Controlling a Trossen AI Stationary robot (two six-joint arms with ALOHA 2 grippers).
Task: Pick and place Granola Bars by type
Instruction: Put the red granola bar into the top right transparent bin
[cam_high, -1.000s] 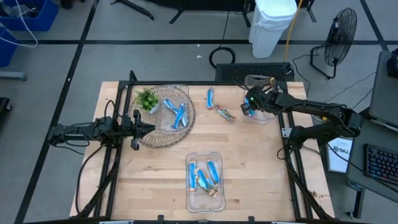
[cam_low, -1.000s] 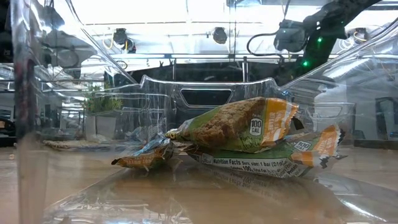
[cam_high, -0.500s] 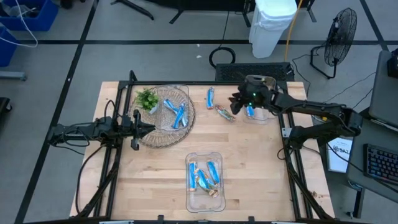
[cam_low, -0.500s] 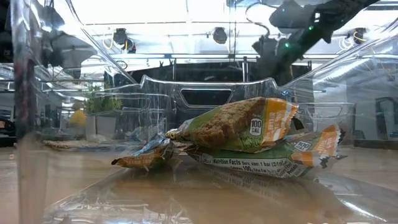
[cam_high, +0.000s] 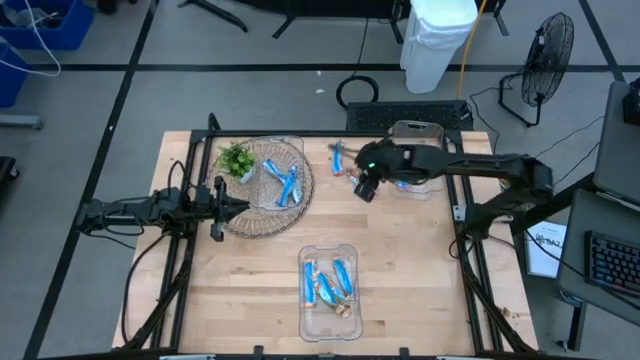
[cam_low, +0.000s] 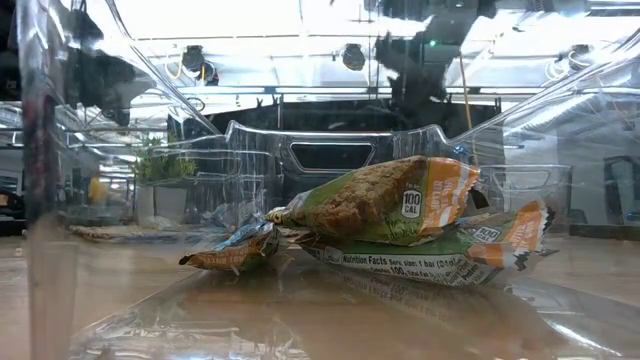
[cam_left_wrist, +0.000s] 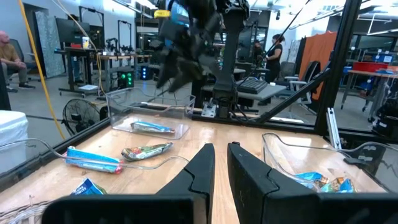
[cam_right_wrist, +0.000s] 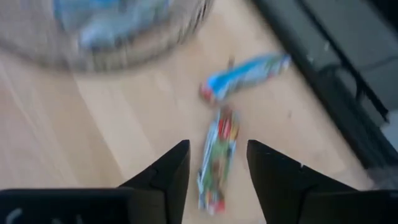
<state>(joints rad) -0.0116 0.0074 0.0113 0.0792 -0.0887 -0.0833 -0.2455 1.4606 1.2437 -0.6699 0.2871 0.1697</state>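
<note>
1. Right end effector (cam_high: 364, 187) hangs upper centre of the high view, above two loose Granola Bars on the bench (cam_high: 420, 270): a blue bar (cam_high: 338, 155) and a brown-green bar (cam_high: 359, 179) just beside it. Fingers (cam_right_wrist: 166, 174) stand apart, empty, straddling the brown-green bar in the right wrist view.
2. Left end effector (cam_high: 220, 209) waits at left of the high view, by the wicker basket (cam_high: 290, 212). Its fingers (cam_left_wrist: 200, 171) sit nearly together with a thin gap, holding nothing.
3. Other bars: blue ones in the basket (cam_high: 284, 181); a mixed lot in the clear tray (cam_high: 352, 310) at lower centre; one blue bar in the small clear container (cam_high: 426, 186) at upper right.
4. Handling judgement: bars look light; foil wrap likely slippery and crinkly, contents crumbly. Best taken across the narrow width at mid-length, with modest squeeze; the crimped ends would fold.
5. View comparison: the high view gives the full layout and sorting bins. The low view alone shows tan oat wrappers (cam_low: 385, 205) in close detail inside the tray. The left wrist view shows both loose bars from the side, lying flat and apart.
</note>
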